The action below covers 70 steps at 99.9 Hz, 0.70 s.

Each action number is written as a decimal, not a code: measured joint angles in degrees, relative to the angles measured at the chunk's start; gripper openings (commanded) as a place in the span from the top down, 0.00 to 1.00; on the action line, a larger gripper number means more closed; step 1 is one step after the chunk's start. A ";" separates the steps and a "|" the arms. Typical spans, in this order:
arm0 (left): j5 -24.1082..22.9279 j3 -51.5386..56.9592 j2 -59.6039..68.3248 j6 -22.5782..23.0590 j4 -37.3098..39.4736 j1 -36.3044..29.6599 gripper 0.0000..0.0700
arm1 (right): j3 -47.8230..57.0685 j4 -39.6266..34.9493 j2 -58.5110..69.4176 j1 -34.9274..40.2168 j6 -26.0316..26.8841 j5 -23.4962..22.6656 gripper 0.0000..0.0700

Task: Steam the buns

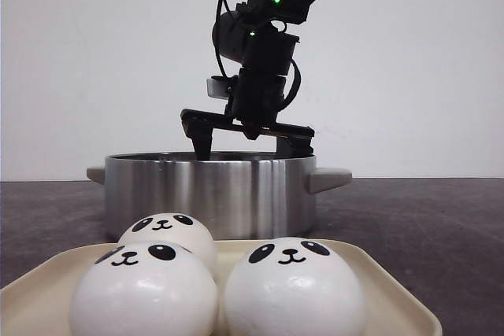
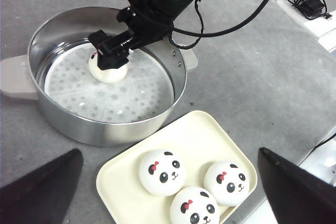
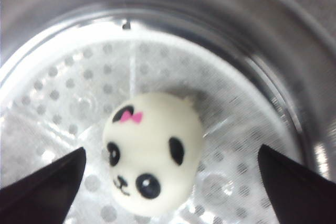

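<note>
One white panda bun (image 3: 152,153) lies on the perforated liner inside the steel pot (image 1: 213,194). My right gripper (image 1: 252,145) hangs open just over the pot's rim. Its fingers (image 3: 52,182) stand well apart on either side of that bun without touching it. The same bun (image 2: 107,72) shows partly under the right arm in the left wrist view. Three more panda buns (image 2: 161,171) (image 2: 227,183) (image 2: 194,208) sit together on the cream tray (image 2: 205,129) beside the pot. My left gripper (image 2: 169,150) is open, high above the tray, with nothing in it.
The pot (image 2: 178,87) has two grey side handles (image 1: 329,179). It stands on a dark grey table (image 2: 262,77) just behind the tray (image 1: 394,293). A black cable and charger (image 2: 310,3) lie on a white surface off the table's far corner.
</note>
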 measured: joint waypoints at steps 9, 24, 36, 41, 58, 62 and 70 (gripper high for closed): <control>0.02 0.00 0.81 -0.02 0.00 -0.02 0.00 | 3.08 -1.51 -0.50 -0.13 -0.04 0.00 0.29; 0.04 0.00 4.90 -1.70 0.02 -1.05 0.00 | 7.02 -1.90 -7.74 0.17 -1.57 0.42 1.00; 0.02 0.00 10.97 -3.43 0.02 -2.67 0.00 | 8.68 -1.44 -19.74 2.95 -5.35 2.16 1.00; 0.04 0.00 13.77 -4.33 -0.15 -3.48 0.00 | 9.27 -1.53 -25.11 4.74 -6.93 4.46 1.00; 0.04 0.00 24.30 -7.19 -2.32 -5.16 0.00 | 9.77 -6.12 -39.82 10.49 -11.39 14.49 1.00; 0.04 0.00 27.08 -7.45 -2.21 -5.53 0.00 | 9.77 -7.67 -42.34 11.41 -11.87 16.96 1.00; 0.04 0.00 32.39 -7.89 -2.05 -6.60 0.00 | 9.68 -10.64 -46.38 13.46 -12.41 21.40 1.00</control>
